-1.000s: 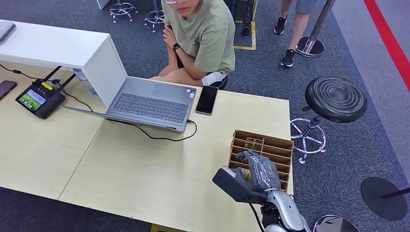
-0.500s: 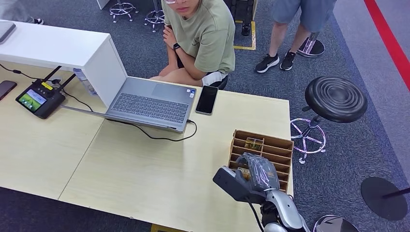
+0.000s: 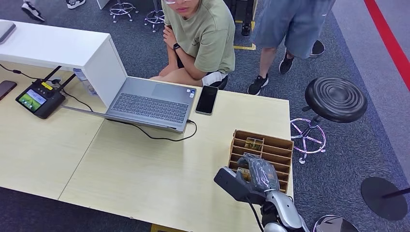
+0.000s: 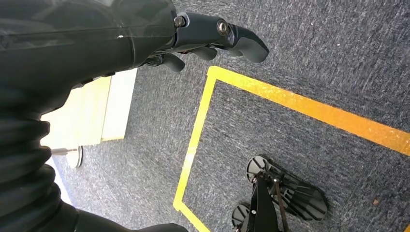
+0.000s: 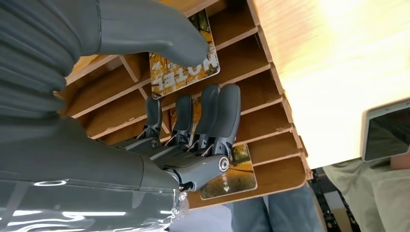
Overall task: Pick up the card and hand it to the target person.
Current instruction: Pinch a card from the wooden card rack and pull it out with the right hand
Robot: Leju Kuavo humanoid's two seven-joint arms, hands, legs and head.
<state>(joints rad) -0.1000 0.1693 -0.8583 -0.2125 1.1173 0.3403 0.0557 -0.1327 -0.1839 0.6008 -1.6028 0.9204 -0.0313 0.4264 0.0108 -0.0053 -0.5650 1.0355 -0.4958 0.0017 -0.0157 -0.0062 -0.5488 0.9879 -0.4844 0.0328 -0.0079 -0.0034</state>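
Observation:
A wooden card rack point(image 3: 278, 145) stands at the table's right front corner; one card point(image 3: 253, 143) shows in a far slot. My right hand point(image 3: 258, 173) hangs over the rack's near slots. In the right wrist view its thumb point(image 5: 159, 34) rests on a yellow-and-white printed card point(image 5: 181, 67) standing in a slot, and the fingers point(image 5: 208, 113) stretch along the dividers beside it, apart from the thumb. A second card point(image 5: 234, 171) lies in another slot. A seated person in a green shirt point(image 3: 205, 34) is behind the table. My left hand point(image 4: 212, 36) hangs over the carpet, holding nothing.
An open laptop point(image 3: 145, 99) with its cable, a black phone point(image 3: 207, 99) and a small screen device point(image 3: 36, 99) lie on the table point(image 3: 145, 169). A white box point(image 3: 53, 46) stands at the back left. A black stool point(image 3: 335, 98) is to the right. A person in shorts point(image 3: 285, 24) stands behind.
The person in shorts has walked nearer, toward the table's far side. My right hand has shifted slightly over the rack.

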